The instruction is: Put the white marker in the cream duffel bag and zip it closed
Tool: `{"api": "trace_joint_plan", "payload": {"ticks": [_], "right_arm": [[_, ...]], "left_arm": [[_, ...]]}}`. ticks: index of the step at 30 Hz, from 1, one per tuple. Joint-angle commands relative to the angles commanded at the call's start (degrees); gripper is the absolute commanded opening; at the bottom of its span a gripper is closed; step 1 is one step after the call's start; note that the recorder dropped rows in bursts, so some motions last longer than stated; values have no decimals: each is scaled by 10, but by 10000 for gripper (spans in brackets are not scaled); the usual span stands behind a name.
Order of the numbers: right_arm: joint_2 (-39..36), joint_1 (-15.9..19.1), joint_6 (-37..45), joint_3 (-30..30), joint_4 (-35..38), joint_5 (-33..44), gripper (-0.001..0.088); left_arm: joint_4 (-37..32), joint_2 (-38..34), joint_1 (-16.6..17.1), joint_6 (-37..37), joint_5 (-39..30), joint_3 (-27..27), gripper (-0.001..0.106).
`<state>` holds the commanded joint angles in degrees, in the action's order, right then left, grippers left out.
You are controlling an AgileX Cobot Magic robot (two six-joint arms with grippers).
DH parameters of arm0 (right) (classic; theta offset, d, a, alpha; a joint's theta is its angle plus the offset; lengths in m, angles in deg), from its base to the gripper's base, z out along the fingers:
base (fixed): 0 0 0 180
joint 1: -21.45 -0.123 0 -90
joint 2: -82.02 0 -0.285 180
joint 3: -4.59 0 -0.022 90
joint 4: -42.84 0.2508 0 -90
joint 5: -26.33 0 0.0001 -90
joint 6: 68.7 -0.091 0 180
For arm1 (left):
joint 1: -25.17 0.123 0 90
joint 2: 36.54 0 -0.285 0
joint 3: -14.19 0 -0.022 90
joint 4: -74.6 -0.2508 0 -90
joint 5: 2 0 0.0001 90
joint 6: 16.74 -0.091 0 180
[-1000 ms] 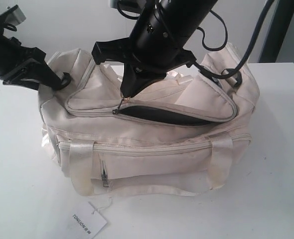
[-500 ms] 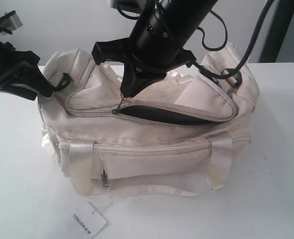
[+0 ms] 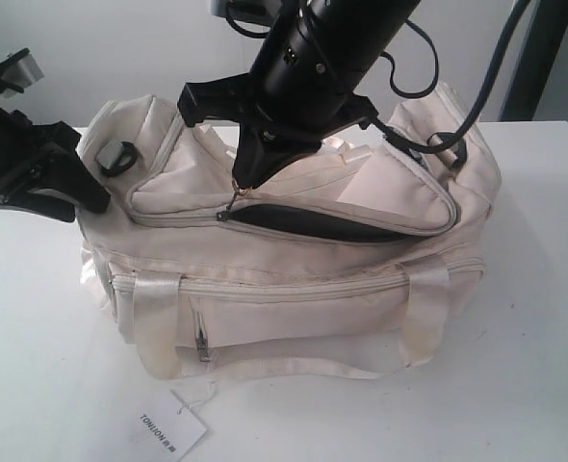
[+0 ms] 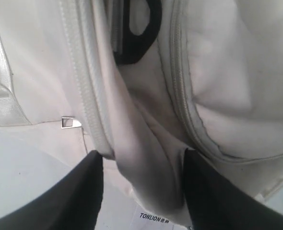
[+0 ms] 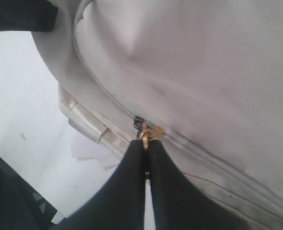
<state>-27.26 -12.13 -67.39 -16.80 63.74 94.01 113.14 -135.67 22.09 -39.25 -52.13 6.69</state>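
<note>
Pressed against the cream duffel bag point(image 3: 294, 279) on the left: left gripper point(image 3: 82, 197) up against the end by the black strap ring point(image 3: 120, 156) a second ago, still there now. Fingers point(image 4: 84, 196) spread, clamping nothing.

And on the right?

Unmoved. Right gripper point(image 5: 145, 143) pressed tight on the zipper pull point(image 5: 150, 130), parked at one end of the top opening point(image 3: 313, 223).

Seen the white marker anywhere?

Nowhere in any view. Probably inside already, judging by that pinch on the pull, but impossible to confirm through the dark gap.

So what follows from that?

Left gripper still at that end of the bag, and the top zipper still gaping along most of its length. Closing left to do, then. Worth expecting soft fabric to bunch and trail after the pull once dragged across, unless held taut from the left end.
</note>
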Motion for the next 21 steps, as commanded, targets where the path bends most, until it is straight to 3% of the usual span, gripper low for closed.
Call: {"api": "trace_joint_plan", "payload": {"ticks": [3,10,21], "right_arm": [[0,0,2,0,0,3,0],[0,0,10,0,0,17,0],[0,0,10,0,0,17,0]], "left_arm": [[0,-1,0,-3,12,-7,443],[0,-1,0,-17,31,-26,-3],[0,-1,0,-18,45,-34,0]]}}
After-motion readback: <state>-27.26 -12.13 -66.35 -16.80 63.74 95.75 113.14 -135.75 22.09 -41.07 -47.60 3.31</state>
